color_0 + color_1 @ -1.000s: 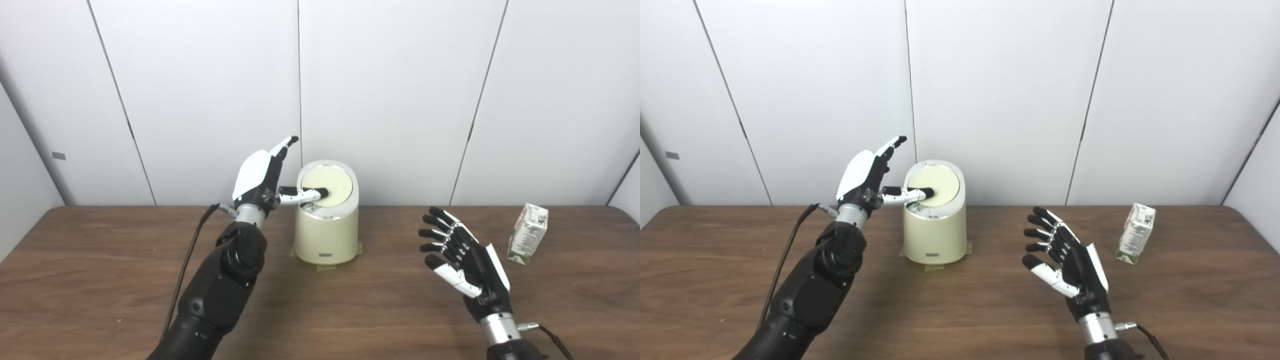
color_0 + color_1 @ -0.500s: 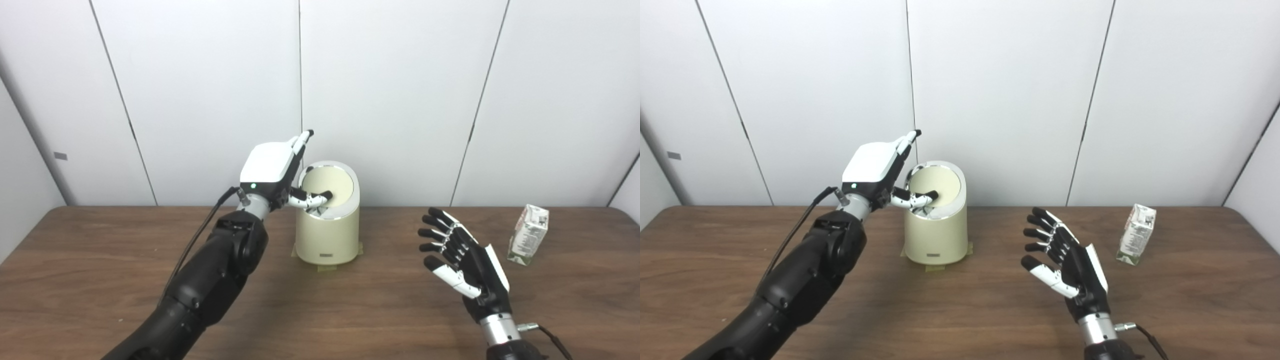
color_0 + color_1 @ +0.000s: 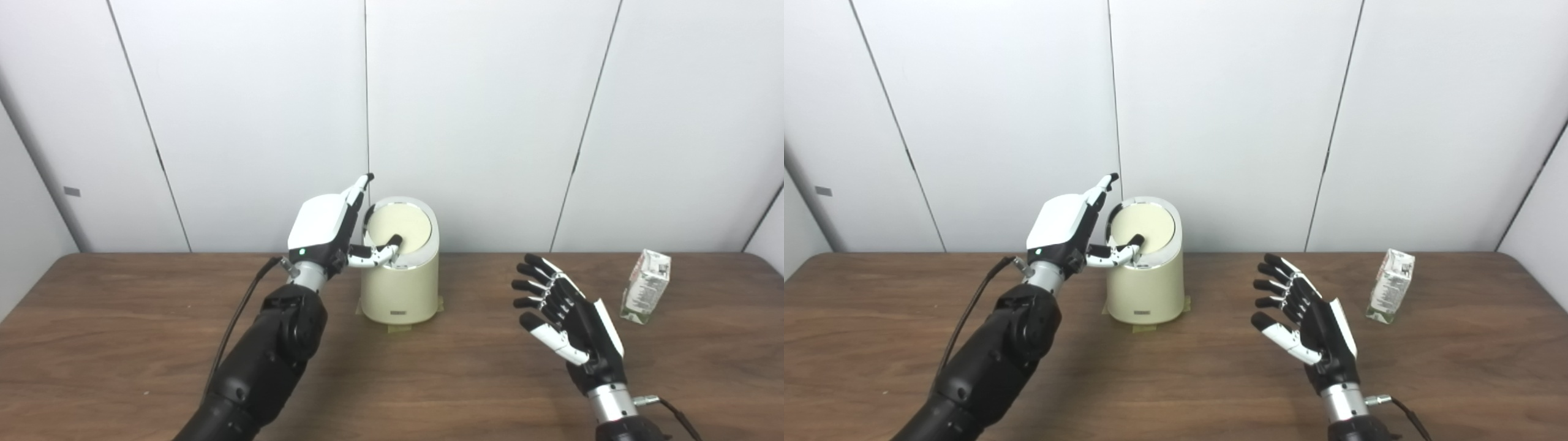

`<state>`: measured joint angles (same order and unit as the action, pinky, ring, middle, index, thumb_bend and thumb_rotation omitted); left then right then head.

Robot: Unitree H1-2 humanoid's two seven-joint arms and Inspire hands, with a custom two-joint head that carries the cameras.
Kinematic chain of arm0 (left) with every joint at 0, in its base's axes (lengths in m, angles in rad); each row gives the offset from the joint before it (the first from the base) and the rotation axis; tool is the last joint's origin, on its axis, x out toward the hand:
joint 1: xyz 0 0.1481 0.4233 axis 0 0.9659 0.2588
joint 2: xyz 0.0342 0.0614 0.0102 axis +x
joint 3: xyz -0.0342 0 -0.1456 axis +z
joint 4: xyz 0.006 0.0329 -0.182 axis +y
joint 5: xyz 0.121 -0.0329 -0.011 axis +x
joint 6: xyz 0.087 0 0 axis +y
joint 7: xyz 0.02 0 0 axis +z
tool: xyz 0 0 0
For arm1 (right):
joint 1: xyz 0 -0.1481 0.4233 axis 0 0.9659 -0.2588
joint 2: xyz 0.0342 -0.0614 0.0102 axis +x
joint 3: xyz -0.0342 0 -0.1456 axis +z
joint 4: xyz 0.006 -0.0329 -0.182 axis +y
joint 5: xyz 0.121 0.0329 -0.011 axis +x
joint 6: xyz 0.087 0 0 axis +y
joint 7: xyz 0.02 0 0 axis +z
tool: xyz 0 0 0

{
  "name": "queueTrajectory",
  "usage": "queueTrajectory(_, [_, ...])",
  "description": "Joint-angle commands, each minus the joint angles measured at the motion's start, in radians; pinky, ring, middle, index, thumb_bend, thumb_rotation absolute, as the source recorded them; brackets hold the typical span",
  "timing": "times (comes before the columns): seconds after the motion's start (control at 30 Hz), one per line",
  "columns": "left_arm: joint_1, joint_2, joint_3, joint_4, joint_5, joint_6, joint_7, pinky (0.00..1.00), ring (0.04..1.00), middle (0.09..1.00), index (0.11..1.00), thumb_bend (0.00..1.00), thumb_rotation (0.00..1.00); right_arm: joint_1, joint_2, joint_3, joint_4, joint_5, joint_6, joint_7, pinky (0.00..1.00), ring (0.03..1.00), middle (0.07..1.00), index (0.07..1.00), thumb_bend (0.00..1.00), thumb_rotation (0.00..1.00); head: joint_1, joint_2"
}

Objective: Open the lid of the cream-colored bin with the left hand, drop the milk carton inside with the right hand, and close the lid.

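- The cream-colored bin (image 3: 399, 285) is standing upright on the table (image 3: 122, 343), near its far edge and a little left of the middle, with pieces of tape under its base.
- The lid (image 3: 399, 225) is sitting on top of the bin, tilting toward the cameras; it is probably down, but from this angle I cannot tell this for sure.
- The left hand (image 3: 324, 229) is hovering just beside the left top edge of the bin. Its thumb is lying on the near left part of the lid, and the other fingers (image 3: 361, 185) are stretching upward close together, holding nothing.
- The right hand (image 3: 1304, 318) is waiting above the table to the right of the bin, palm facing left, with its fingers spreading wide and holding nothing.
- The milk carton (image 3: 1391, 286) is standing on the table at the far right, leaning a little, well apart from both the right hand and the bin.
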<state>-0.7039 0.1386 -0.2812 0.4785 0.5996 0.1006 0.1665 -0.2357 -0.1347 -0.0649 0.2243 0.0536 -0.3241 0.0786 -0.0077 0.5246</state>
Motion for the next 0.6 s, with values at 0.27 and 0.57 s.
queueTrajectory(0.27, [-0.042,-0.052,0.282,-0.207,-0.414,0.117,-0.157,0.78,0.890,0.913,0.934,0.91,0.39,-0.001,0.001,-0.003,-0.029,0.015,-0.003,0.001,0.59,0.729,0.802,0.823,0.73,0.50,0.002,0.004])
queueTrajectory(0.57, [0.080,0.086,0.429,-0.345,-0.722,0.058,-0.367,0.74,0.835,0.874,0.878,0.82,0.36,0.008,0.000,-0.005,-0.044,0.010,0.004,-0.003,0.60,0.729,0.805,0.825,0.72,0.50,0.001,0.008])
